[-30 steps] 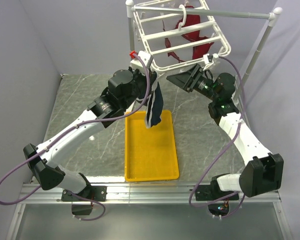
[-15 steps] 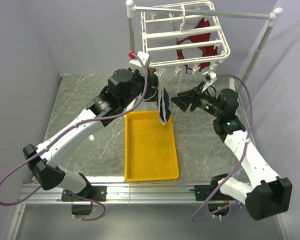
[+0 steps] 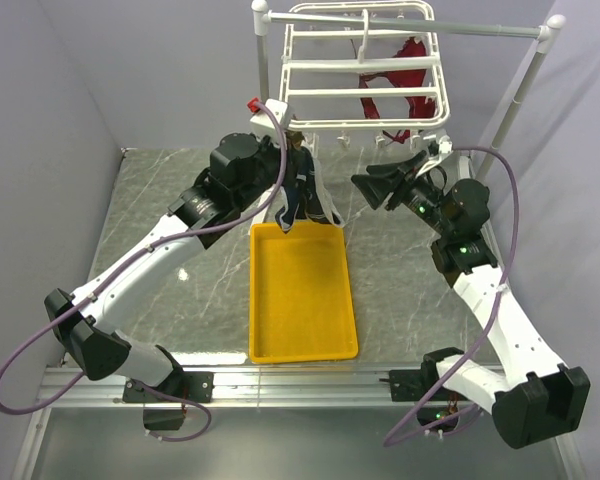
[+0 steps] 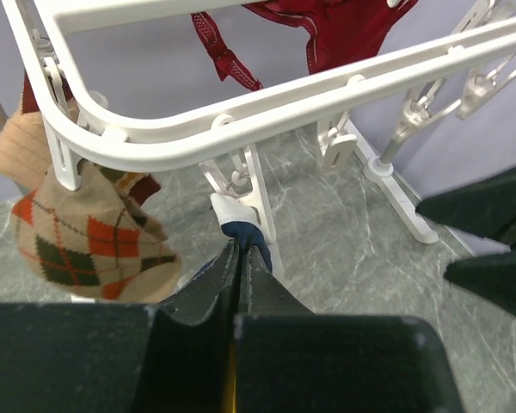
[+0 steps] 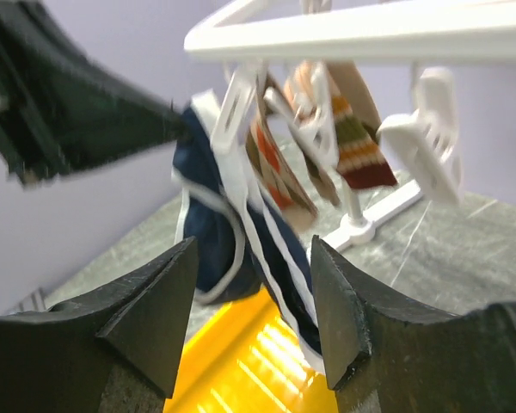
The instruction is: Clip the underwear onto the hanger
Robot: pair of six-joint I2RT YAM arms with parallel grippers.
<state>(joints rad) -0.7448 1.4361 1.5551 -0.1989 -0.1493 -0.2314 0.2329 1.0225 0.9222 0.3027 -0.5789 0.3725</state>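
While the underwear [image 3: 302, 200] hangs as a narrow navy strip edged in white, its top edge is clamped between the pressed-together fingers of the left end effector [image 4: 239, 258]. The left wrist view shows that pinch: a nub of navy cloth and white trim sticks out past the fingertips, right under a small white clip [image 4: 241, 176] dangling from the hanger [image 3: 330, 66]. Whether the clip bites the fabric cannot be told. From the right wrist, the cloth spreads wider, its white-trimmed leg openings draping below and ahead of the right end effector [image 5: 254, 258], whose fingers stand apart with nothing gripped.

Overhead, the two end effectors face each other under the hanger's near rail, with the underwear at the left one's tips and a gap to the right one. Below them lies a yellow tray [image 3: 300, 300] on the grey marbled surface [image 3: 400, 280]. Left of the left end effector hangs an argyle cloth [image 4: 86, 237]; above and beyond it, a dark red garment [image 4: 344, 26].
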